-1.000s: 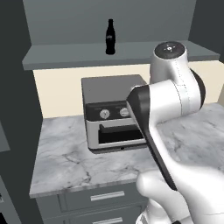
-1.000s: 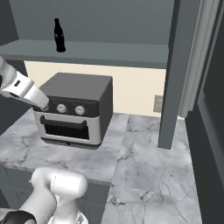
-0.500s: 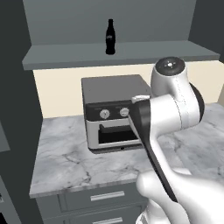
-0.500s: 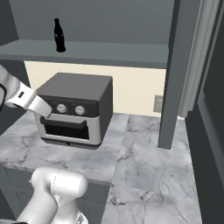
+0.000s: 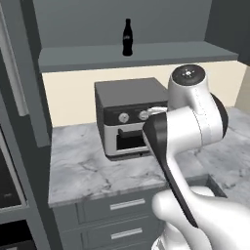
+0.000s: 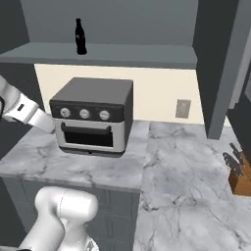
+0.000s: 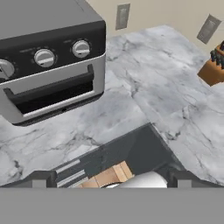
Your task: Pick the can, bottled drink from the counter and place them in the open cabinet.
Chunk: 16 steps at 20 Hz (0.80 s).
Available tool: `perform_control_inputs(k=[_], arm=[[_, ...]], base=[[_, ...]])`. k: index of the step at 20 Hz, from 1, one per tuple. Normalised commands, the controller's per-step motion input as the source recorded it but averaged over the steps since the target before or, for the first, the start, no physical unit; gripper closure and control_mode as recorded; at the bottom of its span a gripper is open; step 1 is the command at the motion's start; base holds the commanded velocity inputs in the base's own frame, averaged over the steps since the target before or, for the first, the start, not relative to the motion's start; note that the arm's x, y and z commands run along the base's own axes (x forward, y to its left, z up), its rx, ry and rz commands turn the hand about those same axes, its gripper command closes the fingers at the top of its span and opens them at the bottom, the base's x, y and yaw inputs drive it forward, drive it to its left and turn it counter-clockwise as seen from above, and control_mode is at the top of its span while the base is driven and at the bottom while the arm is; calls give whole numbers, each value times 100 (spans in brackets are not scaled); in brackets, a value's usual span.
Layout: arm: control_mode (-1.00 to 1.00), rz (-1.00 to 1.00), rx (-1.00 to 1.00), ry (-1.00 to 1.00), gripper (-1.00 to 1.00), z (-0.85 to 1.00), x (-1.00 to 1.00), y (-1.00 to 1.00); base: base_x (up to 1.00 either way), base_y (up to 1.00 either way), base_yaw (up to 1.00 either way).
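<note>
On the open cabinet's shelf (image 5: 146, 56), near its left end, the bottled drink (image 5: 127, 37) already stands upright, so, judging by that, the can is left to fetch, while the gripper (image 7: 111, 177) hangs empty, fingers wide, above the toaster oven's (image 7: 48, 57) marble countertop (image 7: 144, 83).

Brightness: even, soft, rendered light; moderately bright, no harsh highlights.
Light source: diffuse, seemingly from above; cannot tell an exact lamp.
Shadows: a soft dark patch under the toaster oven (image 6: 93, 117) on the marble countertop (image 6: 186, 162); the cabinet shelf (image 5: 136, 56) shades the cream wall just beneath it.
Glare: faint sheen on the white arm (image 5: 195, 122).
Sharpness: all views slightly soft and low in detail; oven knobs blurry.
Edge distortion: hand view shows wide-angle slant; the knife block (image 7: 213, 68) leans at the edge.
</note>
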Motion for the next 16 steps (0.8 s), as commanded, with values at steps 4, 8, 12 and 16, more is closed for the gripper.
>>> perform_control_inputs(k=[4, 8, 12, 16], arm=[[100, 0, 0, 0, -100, 0, 0, 0], [100, 0, 0, 0, -100, 0, 0, 0], [100, 0, 0, 0, -100, 0, 0, 0], [100, 0, 0, 0, -100, 0, 0, 0]], base=[[-60, 25, -12], [-66, 3, -9], [-60, 11, -8], [-57, 31, -7]])
